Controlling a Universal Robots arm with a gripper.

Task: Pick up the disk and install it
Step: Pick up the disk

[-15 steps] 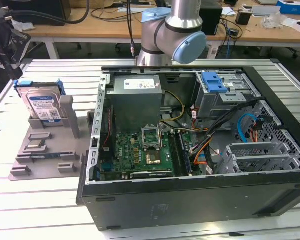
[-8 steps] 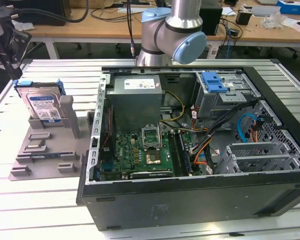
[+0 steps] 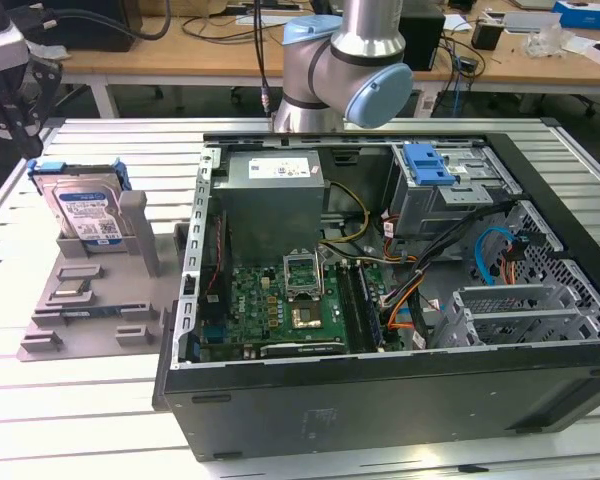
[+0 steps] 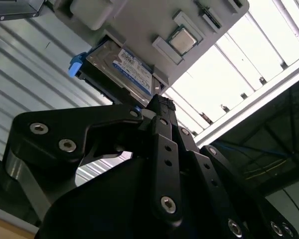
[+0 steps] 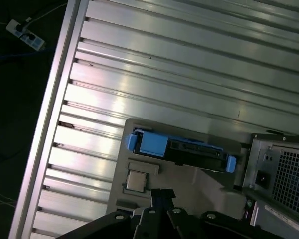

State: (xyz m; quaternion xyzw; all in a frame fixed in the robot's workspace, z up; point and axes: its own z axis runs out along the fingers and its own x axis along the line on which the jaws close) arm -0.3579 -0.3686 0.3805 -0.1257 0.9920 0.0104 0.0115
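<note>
Disk upright in grey holder

In the exterior view the disk stands on edge in a grey holder, with open air at its 12 o'clock. A grey post crowds its 3 o'clock, and the computer case wall rises beyond. The grey plate lies at 6 o'clock. Inside the case, cables cross at the drive bay's 6 o'clock.
</note>
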